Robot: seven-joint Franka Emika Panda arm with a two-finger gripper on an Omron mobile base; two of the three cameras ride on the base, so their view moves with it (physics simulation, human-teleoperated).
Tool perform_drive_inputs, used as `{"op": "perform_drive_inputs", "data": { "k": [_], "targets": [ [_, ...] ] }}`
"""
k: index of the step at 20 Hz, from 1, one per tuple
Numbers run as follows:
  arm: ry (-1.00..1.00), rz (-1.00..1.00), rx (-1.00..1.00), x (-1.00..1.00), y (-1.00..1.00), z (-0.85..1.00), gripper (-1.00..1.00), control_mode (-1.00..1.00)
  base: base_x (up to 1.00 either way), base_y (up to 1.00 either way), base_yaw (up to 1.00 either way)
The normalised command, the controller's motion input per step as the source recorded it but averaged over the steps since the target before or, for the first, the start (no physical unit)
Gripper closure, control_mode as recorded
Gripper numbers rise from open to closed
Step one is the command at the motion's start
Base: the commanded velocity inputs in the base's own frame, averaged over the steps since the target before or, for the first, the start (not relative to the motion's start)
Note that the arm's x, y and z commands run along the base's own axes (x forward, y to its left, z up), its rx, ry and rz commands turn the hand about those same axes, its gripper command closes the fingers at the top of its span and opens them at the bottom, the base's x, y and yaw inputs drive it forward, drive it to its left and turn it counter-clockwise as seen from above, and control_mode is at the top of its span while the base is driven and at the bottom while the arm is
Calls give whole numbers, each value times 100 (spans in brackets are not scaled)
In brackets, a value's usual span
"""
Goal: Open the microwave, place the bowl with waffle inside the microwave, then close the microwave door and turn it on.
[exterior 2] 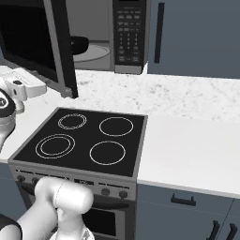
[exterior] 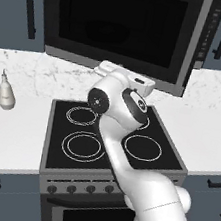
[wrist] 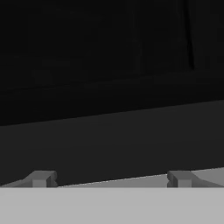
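Microwave door is the thing to shut now, and the tool sits right up against its dark glass with both fingers spread wide, holding nothing. I think the best way is a slow, flat push on the glass so the door swings back toward the microwave above the stove. The bowl already sits inside on the round plate.
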Motion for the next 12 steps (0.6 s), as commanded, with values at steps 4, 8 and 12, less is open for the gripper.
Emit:
{"op": "perform_drive_inputs", "data": {
  "k": [4, 8, 12],
  "targets": [
    [0, 6, 0, 43, -26, 5, -100, -100, 0, 0, 0],
    [0, 9, 0, 54, -16, 2, -100, -100, 0, 0, 0],
    [0, 9, 0, 49, -14, 1, -100, -100, 0, 0, 0]
  ]
}}
